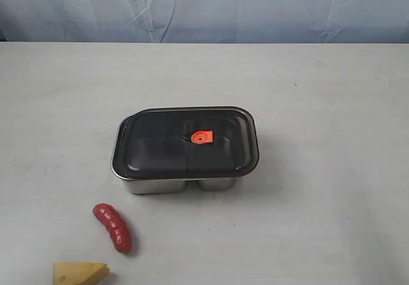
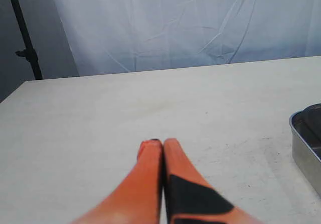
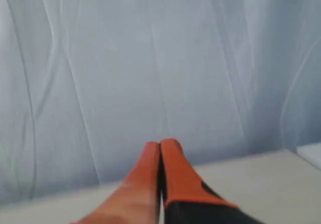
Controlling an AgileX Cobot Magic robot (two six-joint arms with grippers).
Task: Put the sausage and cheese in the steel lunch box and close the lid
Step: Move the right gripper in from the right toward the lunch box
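Observation:
The steel lunch box point(image 1: 160, 184) stands mid-table with the dark translucent lid point(image 1: 166, 146) resting on it, orange valve point(image 1: 202, 137) at its centre. In front of it, to the left, lies the red ribbed sausage point(image 1: 114, 227). The yellow cheese wedge point(image 1: 80, 273) sits at the near edge, partly cut off. Neither gripper shows in the exterior view. My left gripper point(image 2: 162, 142) is shut and empty above bare table, with a corner of the lunch box point(image 2: 306, 143) at the frame's edge. My right gripper point(image 3: 160, 143) is shut and empty, facing the backdrop.
A pale blue cloth backdrop point(image 1: 204, 7) hangs behind the white table point(image 1: 319, 93). A dark stand pole point(image 2: 22, 33) rises off the table's far corner in the left wrist view.

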